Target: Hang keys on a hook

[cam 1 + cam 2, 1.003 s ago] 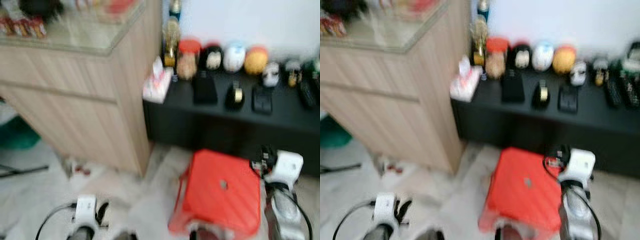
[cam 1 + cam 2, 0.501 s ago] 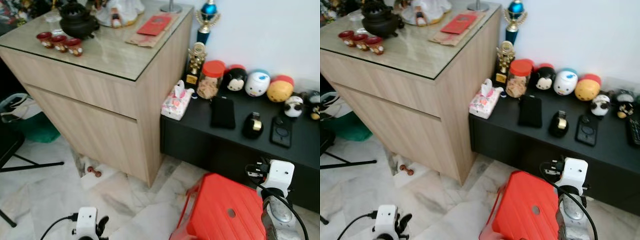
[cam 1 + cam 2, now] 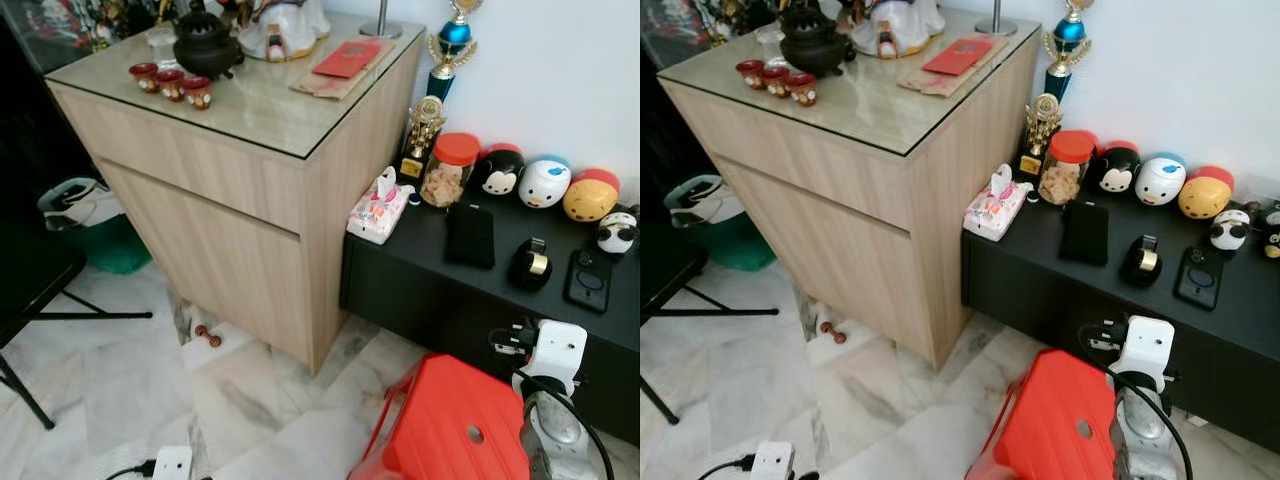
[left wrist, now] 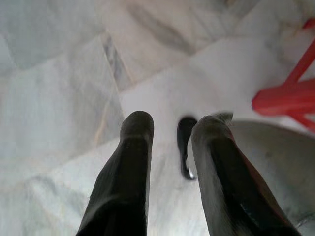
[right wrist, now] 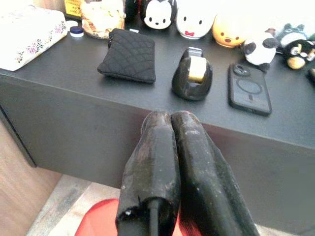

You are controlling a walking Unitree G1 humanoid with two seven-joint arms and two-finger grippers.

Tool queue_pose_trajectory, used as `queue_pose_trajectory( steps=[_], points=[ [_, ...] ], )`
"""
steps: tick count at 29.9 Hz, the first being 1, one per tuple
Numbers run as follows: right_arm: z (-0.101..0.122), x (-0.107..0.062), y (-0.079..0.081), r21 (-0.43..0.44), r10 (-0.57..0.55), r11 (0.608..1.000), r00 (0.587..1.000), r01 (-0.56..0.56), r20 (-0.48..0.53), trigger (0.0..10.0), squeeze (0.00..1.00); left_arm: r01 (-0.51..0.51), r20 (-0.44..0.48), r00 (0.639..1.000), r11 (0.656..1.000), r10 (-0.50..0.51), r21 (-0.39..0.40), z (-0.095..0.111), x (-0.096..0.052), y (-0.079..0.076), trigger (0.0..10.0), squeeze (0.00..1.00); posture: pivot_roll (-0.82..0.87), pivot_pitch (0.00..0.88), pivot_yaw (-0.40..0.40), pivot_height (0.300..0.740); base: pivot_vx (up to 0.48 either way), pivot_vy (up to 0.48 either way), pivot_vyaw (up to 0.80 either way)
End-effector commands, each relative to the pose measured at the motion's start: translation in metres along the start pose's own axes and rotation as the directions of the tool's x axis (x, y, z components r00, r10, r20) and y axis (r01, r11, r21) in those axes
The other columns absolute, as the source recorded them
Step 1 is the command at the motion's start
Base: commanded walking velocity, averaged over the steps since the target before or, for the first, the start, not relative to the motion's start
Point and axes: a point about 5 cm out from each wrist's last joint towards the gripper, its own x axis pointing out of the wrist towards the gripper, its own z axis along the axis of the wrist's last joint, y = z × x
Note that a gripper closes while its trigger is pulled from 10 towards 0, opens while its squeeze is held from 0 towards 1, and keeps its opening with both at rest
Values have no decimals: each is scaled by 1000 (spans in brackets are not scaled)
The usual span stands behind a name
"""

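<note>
My right gripper (image 5: 170, 118) is shut, its two black fingers pressed together with nothing visible between them. It points at the front edge of a low black cabinet (image 5: 74, 73). The right arm (image 3: 548, 425), with its white wrist camera, hangs low beside a red stool (image 3: 450, 430). My left gripper (image 4: 172, 123) is open, its fingers (image 4: 135, 147) apart above the marble floor (image 4: 59, 98). A small dark shape (image 4: 186, 147) lies beyond them; I cannot tell what it is. The left arm's white wrist camera (image 3: 172, 462) sits at the bottom edge of the left eye view.
A tall wooden cabinet (image 3: 230, 190) with a glass top holds a teapot (image 3: 205, 45), small cups and a red envelope (image 3: 347, 58). On the black cabinet are a tissue pack (image 3: 378, 212), a jar, a black pouch (image 5: 128, 61), a tape dispenser (image 5: 192, 76), a phone (image 5: 250, 89) and plush toys. A dark stand's legs (image 3: 60, 320) cross the floor at left.
The whole picture has shifted down and to the right and lost its blur, so the camera moved. Both arms have moved a little too.
</note>
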Motion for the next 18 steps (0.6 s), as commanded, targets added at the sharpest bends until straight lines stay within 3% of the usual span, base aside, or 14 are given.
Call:
queue_pose_trajectory(
  steps=[1, 12, 18],
  points=[
    [-6, -2, -2, 4, -20, 1000, 999, 20, -29, 10000, 0, -1, -47, 999, 1000, 1, 6, -10, -3, 1, 10000, 0, -103, 21, 0, 740, -330, 0, 0],
    [-6, -1, -2, 12, -41, 999, 998, 42, -38, 10000, 0, -23, -78, 997, 1000, 22, 0, -11, -3, 10, 10000, 0, -96, 41, -7, 740, -331, 0, 0],
    [-5, 1, -2, 21, -48, 999, 998, 49, -40, 10000, 0, -27, -102, 994, 1000, 27, -7, -14, -3, 6, 10000, 0, -93, 41, -9, 740, -331, 0, 0]
  ],
)
